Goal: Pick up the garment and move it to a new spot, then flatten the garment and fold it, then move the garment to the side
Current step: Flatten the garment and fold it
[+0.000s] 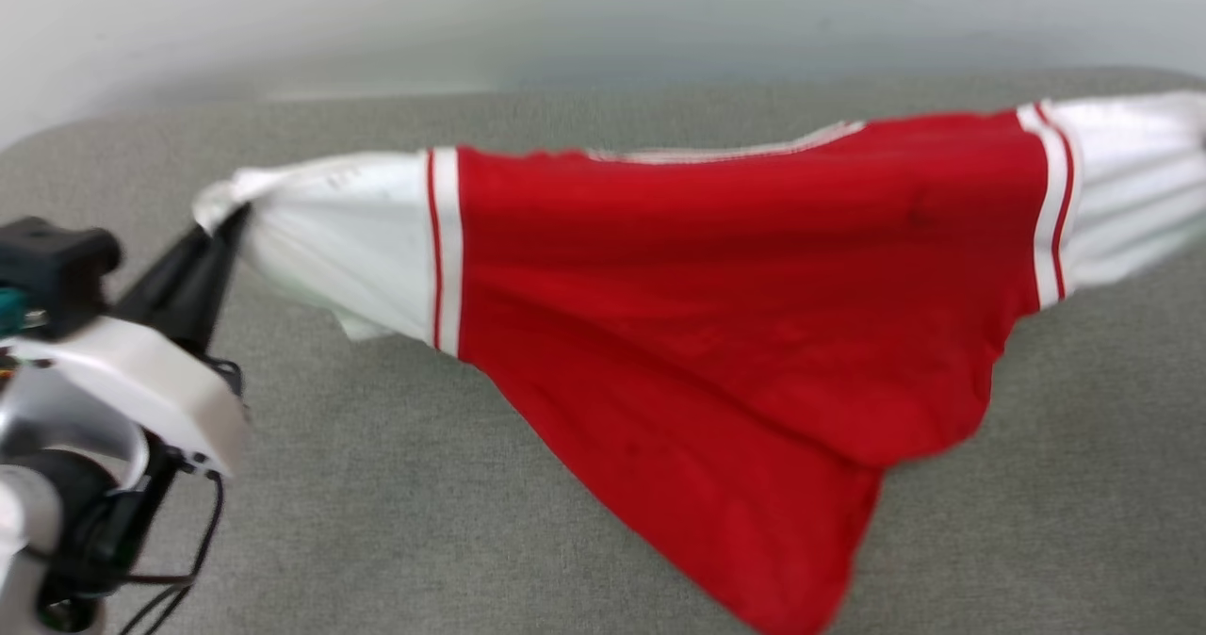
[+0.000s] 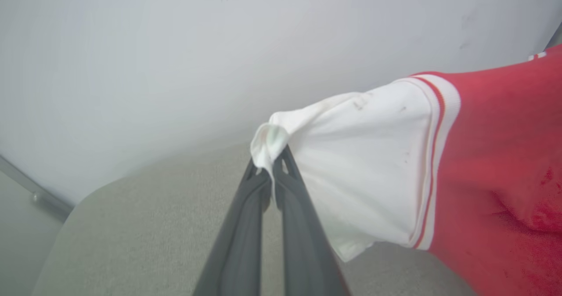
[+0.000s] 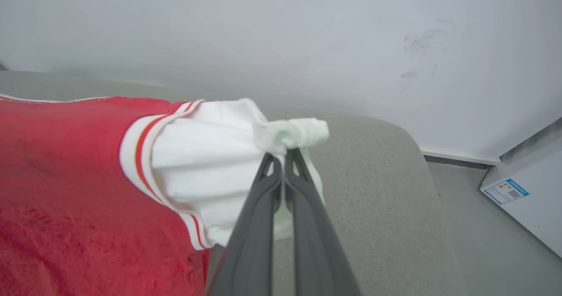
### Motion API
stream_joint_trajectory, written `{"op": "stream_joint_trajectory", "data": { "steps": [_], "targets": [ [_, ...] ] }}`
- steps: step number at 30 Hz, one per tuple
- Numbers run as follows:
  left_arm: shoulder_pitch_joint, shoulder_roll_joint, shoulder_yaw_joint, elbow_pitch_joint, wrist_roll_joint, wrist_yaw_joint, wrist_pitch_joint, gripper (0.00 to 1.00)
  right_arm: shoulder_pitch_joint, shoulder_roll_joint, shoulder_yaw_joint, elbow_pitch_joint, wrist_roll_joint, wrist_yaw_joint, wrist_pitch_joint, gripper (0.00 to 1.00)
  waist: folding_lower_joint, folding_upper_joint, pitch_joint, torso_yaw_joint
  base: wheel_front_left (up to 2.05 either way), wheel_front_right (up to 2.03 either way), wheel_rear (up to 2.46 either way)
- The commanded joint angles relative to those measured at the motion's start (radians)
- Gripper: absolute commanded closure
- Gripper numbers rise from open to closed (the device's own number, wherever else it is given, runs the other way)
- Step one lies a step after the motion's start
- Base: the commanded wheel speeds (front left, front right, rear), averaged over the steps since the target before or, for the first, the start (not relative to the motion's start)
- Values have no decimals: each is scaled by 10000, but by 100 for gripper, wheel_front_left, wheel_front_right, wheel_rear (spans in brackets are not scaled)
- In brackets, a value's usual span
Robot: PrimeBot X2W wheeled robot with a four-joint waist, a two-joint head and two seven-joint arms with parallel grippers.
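Over at the left edge of the grey tabletop [image 1: 377, 484], the left claw [image 1: 226, 225] has its two dark fingers pressed together, pinching the bunched tip of a white sleeve [image 1: 349, 239]. The left wrist view confirms it: cloth is wadded right at the fingertips of that claw [image 2: 272, 162]. Moving across, the garment [image 1: 735, 286] is stretched out in the air above the middle of the tabletop, plain red panel facing us, with red-and-white trim at each shoulder seam. Its lower hem sags toward the near edge, and I can't tell whether it touches the surface. Out to the right, the other white sleeve [image 1: 1131, 183] runs off past the right edge. There the right claw [image 3: 284, 155] is clamped on its crumpled end, near the rounded far right corner, with a pale wall [image 3: 307, 32] behind.
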Motion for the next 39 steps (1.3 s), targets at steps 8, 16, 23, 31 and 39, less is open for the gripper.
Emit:
{"op": "stream_joint_trajectory", "data": {
  "steps": [8, 16, 23, 31, 39],
  "targets": [
    [7, 474, 1399, -1551, 127, 351, -1071, 100, -1275, -192, 0, -667, 453, -7, -1137, 100, 1, 0, -979, -192, 0, 0, 0],
    [-772, 899, 2494, -2473, -58, 423, -1448, 100, -2558, 39, 132, -615, 644, -7, -2238, 100, 1, 0, -1133, -444, 0, 0, 0],
    [-1807, 1113, 3046, -2497, -245, 446, -1656, 100, -3520, 282, 236, -250, 616, -7, -2733, 100, 1, 0, -728, -614, 0, 0, 0],
    [-3714, 1383, 2878, -1601, -848, 80, -1406, 100, -5061, 339, 439, 426, 353, -7, -3376, 100, 1, 0, 549, -734, 0, 0, 0],
    [-6962, 1472, 1949, 212, -943, -499, -1323, 100, -7287, 605, 479, 1741, -287, -7, -4561, 100, 1, 0, 2315, -710, 0, 0, 0]
  ]
}}
